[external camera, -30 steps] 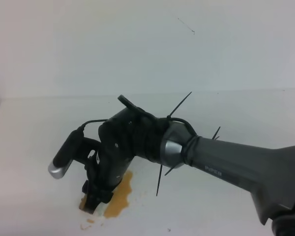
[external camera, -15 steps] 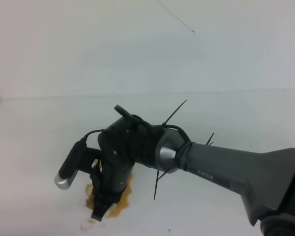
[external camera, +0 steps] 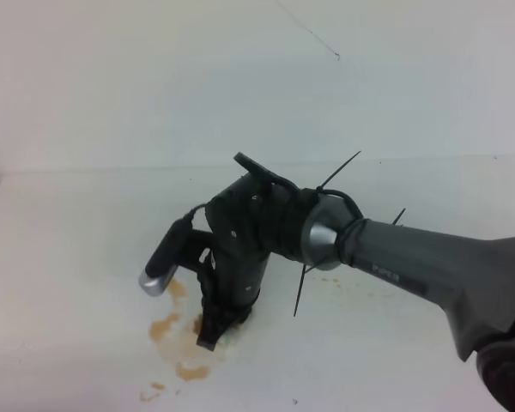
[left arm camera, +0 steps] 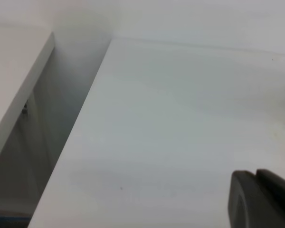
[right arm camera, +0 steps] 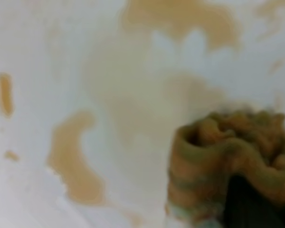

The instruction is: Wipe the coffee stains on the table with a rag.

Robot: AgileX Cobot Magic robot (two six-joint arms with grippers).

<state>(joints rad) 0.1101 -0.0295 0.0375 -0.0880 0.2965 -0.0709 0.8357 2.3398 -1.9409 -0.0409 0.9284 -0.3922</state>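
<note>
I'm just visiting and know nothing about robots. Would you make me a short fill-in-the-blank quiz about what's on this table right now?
1. The right gripper is shut on a stained, wadded ____.
2. The coffee stains are orange-____ in colour.
3. The table top is plain ____.
4. Seen in the high view, the working arm reaches in from the ____ side.

Missing words: rag; brown; white; right

Light is bright and even, shadows very soft. The right wrist view is strongly blurred; the smooth white matte table (external camera: 60, 257) looks slightly washed out.
</note>
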